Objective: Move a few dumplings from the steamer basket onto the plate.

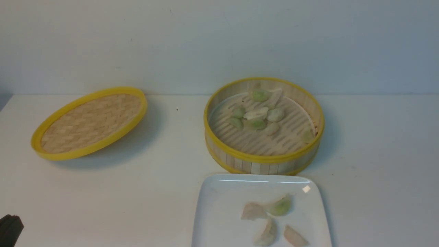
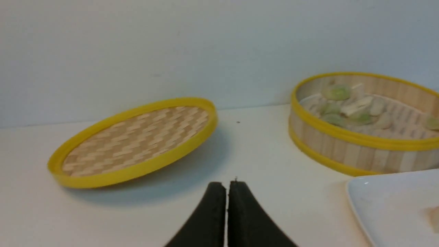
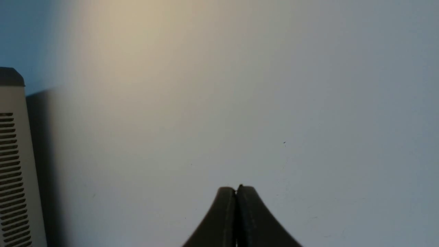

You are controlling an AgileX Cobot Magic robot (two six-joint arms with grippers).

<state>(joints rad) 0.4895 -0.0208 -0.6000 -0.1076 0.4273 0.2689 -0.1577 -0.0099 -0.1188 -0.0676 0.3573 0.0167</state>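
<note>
The steamer basket stands at the table's middle back and holds several white and green dumplings. It also shows in the left wrist view. The white square plate lies just in front of it with several dumplings on it; its corner shows in the left wrist view. My left gripper is shut and empty, low over the table near the front left; a dark part of it shows in the front view. My right gripper is shut and empty, facing a bare wall, outside the front view.
The shallow woven lid with a yellow rim lies tilted at the back left, also in the left wrist view. A pale wall runs behind the table. A beige vented device stands at the edge of the right wrist view.
</note>
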